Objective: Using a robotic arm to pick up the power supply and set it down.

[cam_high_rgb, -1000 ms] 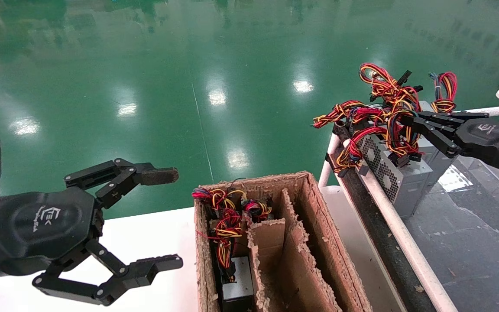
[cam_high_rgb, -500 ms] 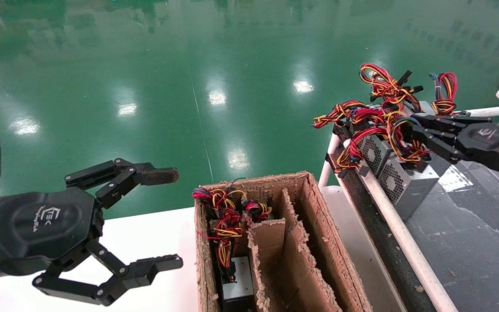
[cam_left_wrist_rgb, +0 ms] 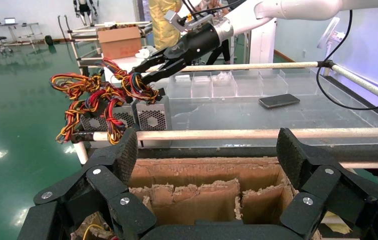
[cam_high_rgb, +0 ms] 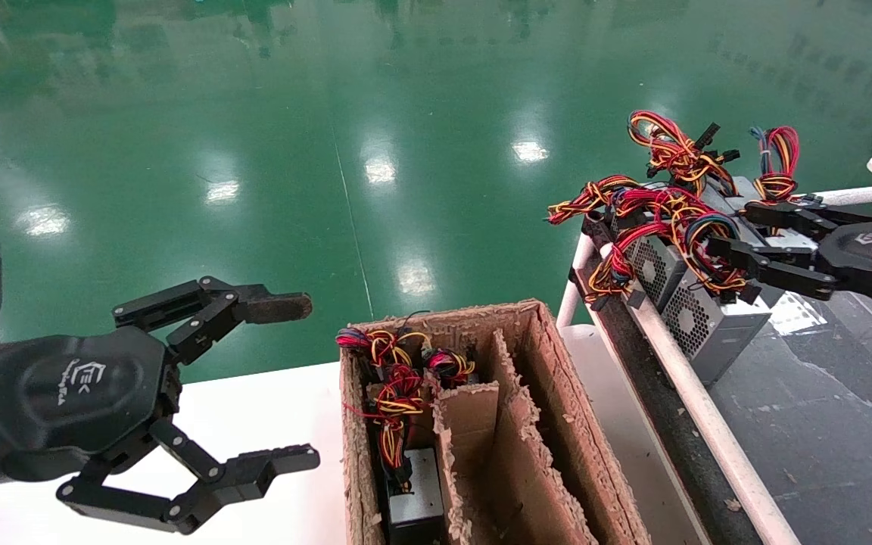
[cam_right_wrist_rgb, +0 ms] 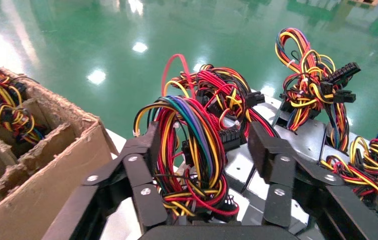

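Observation:
The power supply (cam_high_rgb: 705,329), a grey box with a perforated vent face (cam_left_wrist_rgb: 151,119), rests on the dark shelf behind the white rail at the right. Its looped red, yellow and blue wire bundle (cam_high_rgb: 697,231) (cam_right_wrist_rgb: 197,135) stands up between the fingers of my right gripper (cam_high_rgb: 731,229) (cam_right_wrist_rgb: 204,145), which is open with both fingers clear of most of the wires. The white robotic arm (cam_left_wrist_rgb: 297,7) carrying it reaches in from the right. My left gripper (cam_high_rgb: 303,382) (cam_left_wrist_rgb: 208,155) hangs open and empty over the white table, left of the cardboard box.
A torn cardboard box (cam_high_rgb: 542,356) with dividers holds another unit (cam_high_rgb: 413,492) and wires. More grey units with wire bundles (cam_high_rgb: 678,147) sit behind the set-down one. The white rail (cam_high_rgb: 693,393) edges the shelf. A phone (cam_left_wrist_rgb: 278,100) lies on the shelf.
My right gripper lowered the power supply by its wire bundle onto the shelf, then opened its fingers. The left arm has not moved.

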